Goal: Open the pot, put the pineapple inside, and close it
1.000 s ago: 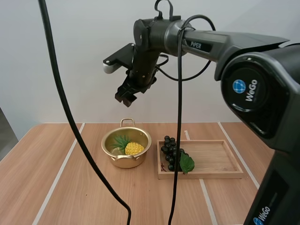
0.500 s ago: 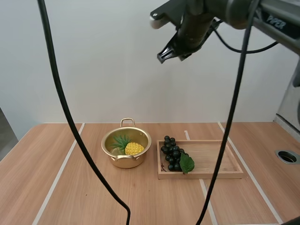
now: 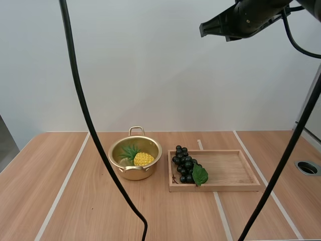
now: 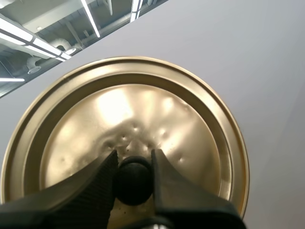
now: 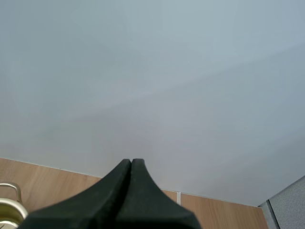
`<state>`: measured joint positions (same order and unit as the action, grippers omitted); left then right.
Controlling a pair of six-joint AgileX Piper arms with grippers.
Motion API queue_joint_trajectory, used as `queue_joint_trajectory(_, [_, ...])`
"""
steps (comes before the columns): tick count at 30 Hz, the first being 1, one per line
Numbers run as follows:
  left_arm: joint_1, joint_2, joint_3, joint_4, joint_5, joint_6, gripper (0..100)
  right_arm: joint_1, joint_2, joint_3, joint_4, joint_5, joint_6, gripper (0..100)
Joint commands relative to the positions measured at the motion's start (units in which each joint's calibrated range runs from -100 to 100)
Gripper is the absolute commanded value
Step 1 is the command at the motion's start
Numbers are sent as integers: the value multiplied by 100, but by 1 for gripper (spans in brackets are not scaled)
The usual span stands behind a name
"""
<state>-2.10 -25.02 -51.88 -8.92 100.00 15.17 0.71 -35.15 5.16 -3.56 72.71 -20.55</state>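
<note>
My left gripper (image 4: 133, 162) is clamped on the black knob (image 4: 134, 177) of the lid (image 4: 128, 114). Its 2 ribbed fingers (image 4: 102, 174) press the knob from either side. The gold lid faces the left wrist camera with its knob side and is held up off the tabletop, tilted. Its dome carries a few small dents near the knob.

My right gripper (image 5: 131, 163) has its 2 fingers lying together as 1 dark wedge, with nothing between them. In the right wrist view it points toward the far wall above the tabletop's far edge, and one looped pot handle shows just beside it. In the high view the right arm (image 3: 251, 15) hangs high above the tray, well apart from everything on the tabletop.

The pot (image 3: 125, 150) stands open on the tabletop (image 3: 75, 201), near the middle and a little to the left. It has 1 handle on its far side and 1 on its near side. The pineapple (image 3: 143, 159) lies inside the pot, its yellow body toward the right wall and its green leaves pointing left.

The wooden tray (image 3: 235, 170) sits just right of the pot, close but not touching. The dark grapes (image 3: 183, 161) lie at the tray's left end, with a green leaf (image 3: 200, 174) at their near right side.
</note>
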Motion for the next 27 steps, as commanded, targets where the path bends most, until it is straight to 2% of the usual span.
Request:
queue_joint_trajectory(1, [-18, 82, 33, -241, 0, -104, 0, -110, -387, 725, 54, -989, 59, 0])
queue_joint_trajectory(4, [-11, 148, 52, -467, 0, -104, 0, -214, -669, 1648, 44, -1949, 59, 0])
queue_joint_trajectory(7, [59, 162, 381, -655, 0, -94, 0, -290, -816, 2414, 44, -2749, 80, 0])
queue_joint_trajectory(10, [138, 151, 924, -848, 0, -32, 0, -338, -877, 3045, 44, -3294, 80, 0])
queue_joint_trajectory(15, [141, 151, 2116, -977, 0, 39, 0, -471, -877, 3868, 82, -4094, 253, 0])
queue_joint_trajectory(19, [141, 151, 3123, -1109, 0, 102, 0, -536, -877, 4310, 96, -4780, 253, 0])
queue_joint_trajectory(27, [141, 151, 5251, -1357, -1421, 239, 0, -536, -877, 4536, 96, -5121, 231, 0])
